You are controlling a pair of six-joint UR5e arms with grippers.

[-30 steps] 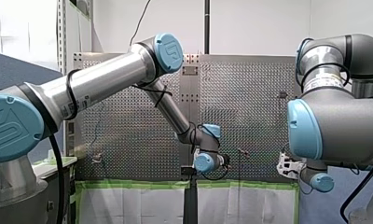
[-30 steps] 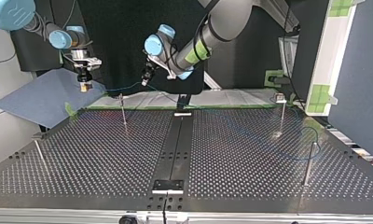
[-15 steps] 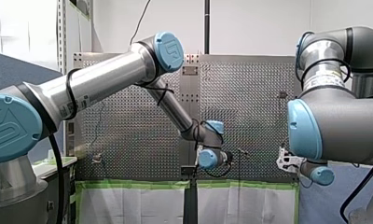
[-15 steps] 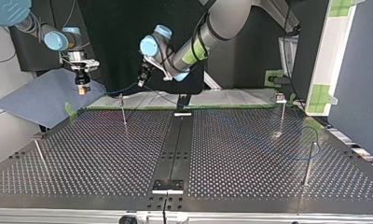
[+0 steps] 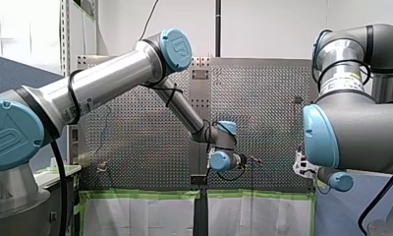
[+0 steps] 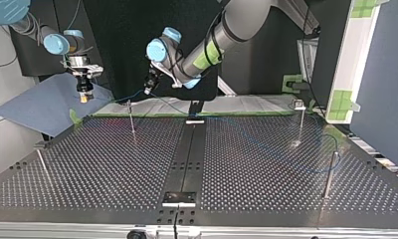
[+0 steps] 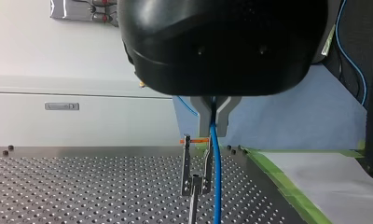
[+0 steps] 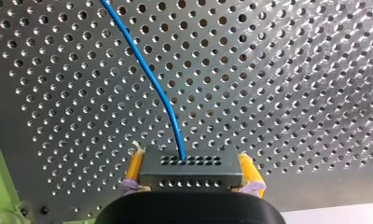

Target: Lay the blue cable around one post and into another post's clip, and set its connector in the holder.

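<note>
In the right wrist view my right gripper [image 8: 192,164] has its yellow pads [image 8: 134,169] shut on the grey connector [image 8: 190,177]. The blue cable [image 8: 145,67] leaves the connector over the perforated plate. At the top view's left this gripper [image 6: 82,97] hangs beyond the table's far edge. My left gripper [image 7: 213,131] is shut on the blue cable [image 7: 216,186], just above and beside a clip-topped post [image 7: 193,183]. In the top view my left gripper [image 6: 148,91] is right of that post [image 6: 131,119]. From there the cable [image 6: 266,147] runs across the table past a post [image 6: 329,174] at the right.
Another clip-topped post [image 6: 300,122] stands at the top view's far right, and a post with a holder on top at the near left. A black strip with a bracket [image 6: 178,197] runs down the table's middle. Green tape and white sheeting [image 6: 247,105] line the far edge.
In the top view both grippers have moved to the left. My left gripper has carried the cable closer to the clip-topped post; my right gripper keeps the connector.
</note>
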